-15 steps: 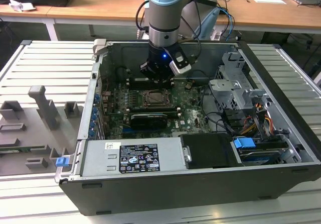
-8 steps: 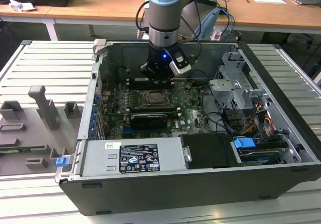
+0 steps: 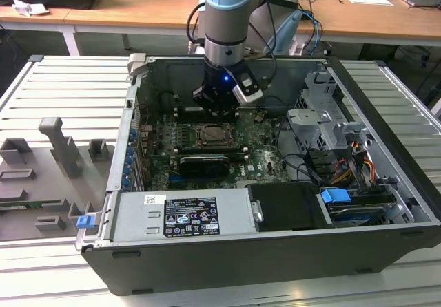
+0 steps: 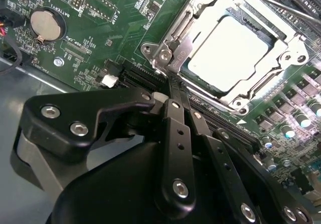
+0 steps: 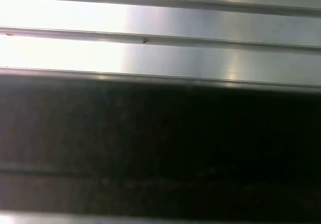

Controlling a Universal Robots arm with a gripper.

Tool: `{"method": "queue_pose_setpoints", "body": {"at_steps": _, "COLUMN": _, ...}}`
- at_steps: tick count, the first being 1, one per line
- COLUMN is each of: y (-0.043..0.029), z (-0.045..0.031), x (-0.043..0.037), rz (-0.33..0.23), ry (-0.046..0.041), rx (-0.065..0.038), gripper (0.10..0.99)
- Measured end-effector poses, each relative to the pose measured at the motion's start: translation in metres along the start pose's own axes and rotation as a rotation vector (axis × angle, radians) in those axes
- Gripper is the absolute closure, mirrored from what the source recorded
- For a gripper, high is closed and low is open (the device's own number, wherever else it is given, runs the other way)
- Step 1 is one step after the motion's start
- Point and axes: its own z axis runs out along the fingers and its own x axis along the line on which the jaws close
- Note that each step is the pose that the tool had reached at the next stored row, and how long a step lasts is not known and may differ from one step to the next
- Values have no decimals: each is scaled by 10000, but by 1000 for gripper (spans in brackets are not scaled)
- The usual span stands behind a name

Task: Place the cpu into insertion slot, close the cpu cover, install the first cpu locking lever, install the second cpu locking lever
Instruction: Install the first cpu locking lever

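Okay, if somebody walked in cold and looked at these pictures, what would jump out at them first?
Probably the pale cpu, seated in its socket under the silvery cover in the second wrist view. The black gripper sits right at that cover's edge. In the exterior view, the arm reaches down into the open computer case, over the green motherboard.

cpu cover (image 4: 281, 58) cut by frame edge, insertion slot beneath cpu (image 4: 228, 53) hidden
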Motion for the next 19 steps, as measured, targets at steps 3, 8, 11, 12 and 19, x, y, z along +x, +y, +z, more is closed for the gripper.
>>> {"method": "queue_pose_setpoints", "body": {"at_steps": 3, "y": 3, "z": -1, "x": -8, "rz": 3, "ry": -14, "rx": -156, "gripper": 980}}
{"method": "queue_pose_setpoints", "body": {"at_steps": 8, "y": 14, "z": -138, "x": -12, "rz": 4, "ry": -13, "rx": -154, "gripper": 980}}
{"method": "queue_pose_setpoints", "body": {"at_steps": 11, "y": 12, "z": -161, "x": -13, "rz": 1, "ry": -14, "rx": -155, "gripper": 980}}
{"method": "queue_pose_setpoints", "body": {"at_steps": 12, "y": 2, "z": -163, "x": -13, "rz": 2, "ry": -12, "rx": -155, "gripper": 980}}
{"method": "queue_pose_setpoints", "body": {"at_steps": 19, "y": -53, "z": -167, "x": -9, "rz": 3, "ry": -14, "rx": -155, "gripper": 980}}
